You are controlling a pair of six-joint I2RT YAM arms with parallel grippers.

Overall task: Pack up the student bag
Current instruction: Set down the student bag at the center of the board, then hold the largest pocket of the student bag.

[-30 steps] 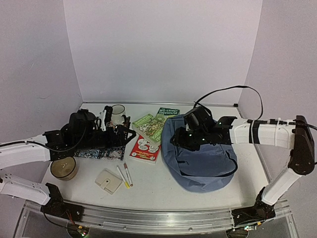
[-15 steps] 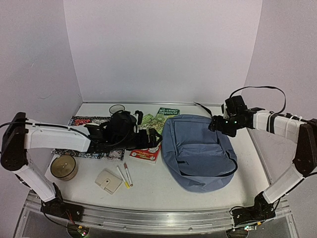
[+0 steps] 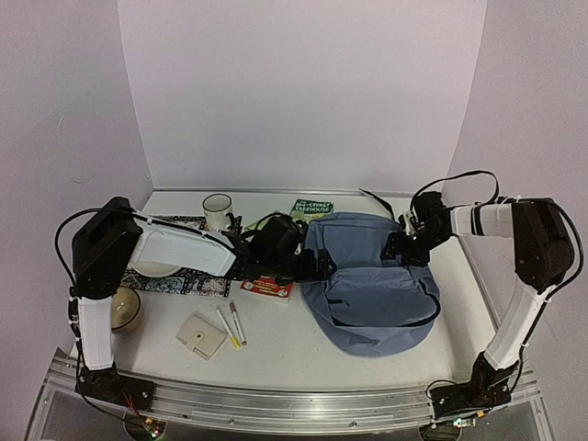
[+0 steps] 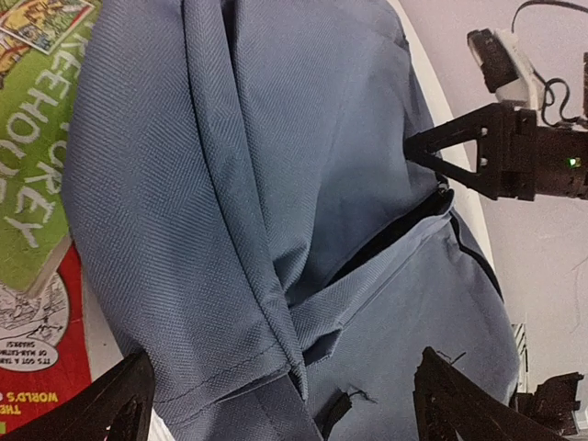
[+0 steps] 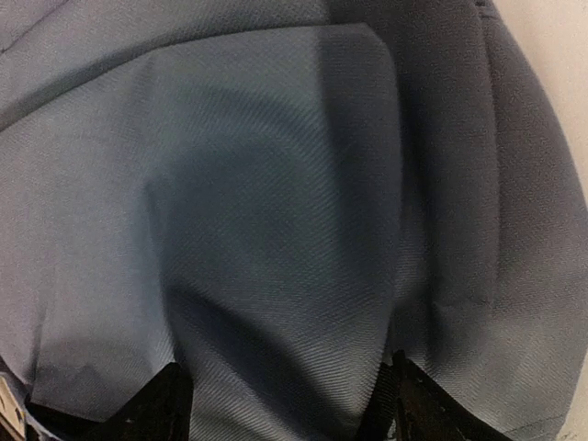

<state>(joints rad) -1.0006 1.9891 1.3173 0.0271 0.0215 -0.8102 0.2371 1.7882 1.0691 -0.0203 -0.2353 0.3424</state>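
The student bag (image 3: 372, 294) is a blue-grey backpack lying flat at the centre right of the table. It fills the left wrist view (image 4: 230, 184) and the right wrist view (image 5: 276, 184). My left gripper (image 3: 317, 265) is open at the bag's left edge, with its fingers spread over folded fabric (image 4: 285, 404). A dark slit of the bag's opening (image 4: 395, 239) shows beyond it. My right gripper (image 3: 401, 246) is open at the bag's upper right edge, with fabric bulging between its fingers (image 5: 285, 404). It also shows in the left wrist view (image 4: 459, 156).
A green book (image 3: 312, 208) and a red book (image 3: 268, 287) lie just left of the bag. A mug (image 3: 218, 211) stands at the back. A patterned placemat (image 3: 184, 283), a round tin (image 3: 119, 310), a beige wallet (image 3: 202, 335) and two pens (image 3: 231, 325) are on the left.
My left arm has reached right, from the books to the bag's left edge. My right gripper has come down and in onto the bag's upper right edge.
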